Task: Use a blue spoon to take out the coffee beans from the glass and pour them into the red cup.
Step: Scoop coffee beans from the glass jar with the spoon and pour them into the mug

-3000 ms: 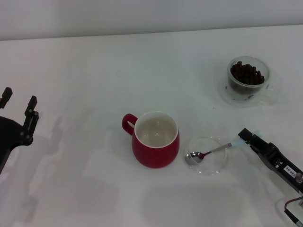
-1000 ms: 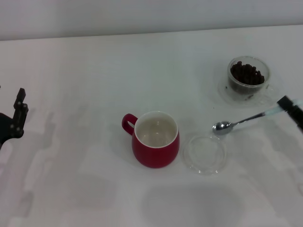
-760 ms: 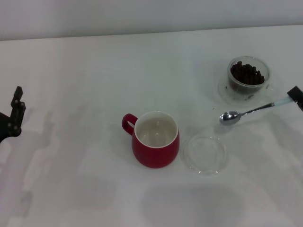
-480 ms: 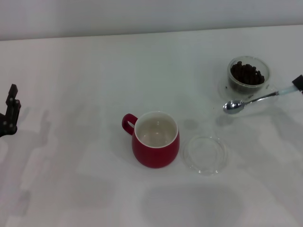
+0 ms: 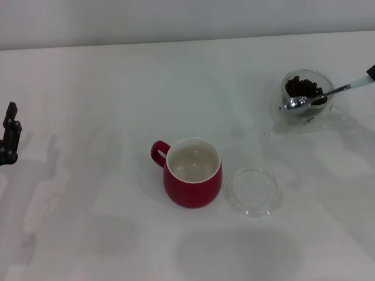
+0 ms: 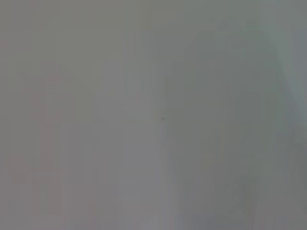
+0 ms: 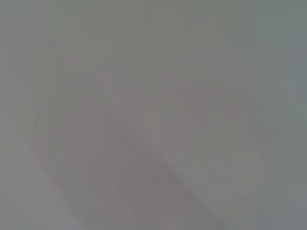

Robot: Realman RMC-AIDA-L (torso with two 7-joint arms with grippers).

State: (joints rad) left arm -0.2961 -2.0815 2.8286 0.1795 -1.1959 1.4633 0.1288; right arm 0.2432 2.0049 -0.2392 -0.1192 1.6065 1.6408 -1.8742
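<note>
A flat, round clear glass dish (image 5: 254, 191) lies empty at lower centre, just right of the squat, glossy red cup (image 5: 193, 172), whose white inside holds nothing. Toward the upper right, the blue spoon (image 5: 321, 96) rests its shiny metal bowl over dark coffee beans (image 5: 302, 88) heaped in the thick-walled glass (image 5: 306, 100). The right gripper (image 5: 371, 72) grips the spoon's pale handle, nearly cut off at the right edge, while the left gripper (image 5: 9, 134) at the left edge is partly open.

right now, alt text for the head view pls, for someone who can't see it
A blue spoon, held at the picture's right edge by the right gripper, reaches over the glass of coffee beans. Nearer, a red cup stands empty beside a shallow clear dish; the left gripper sits at the far left.
</note>
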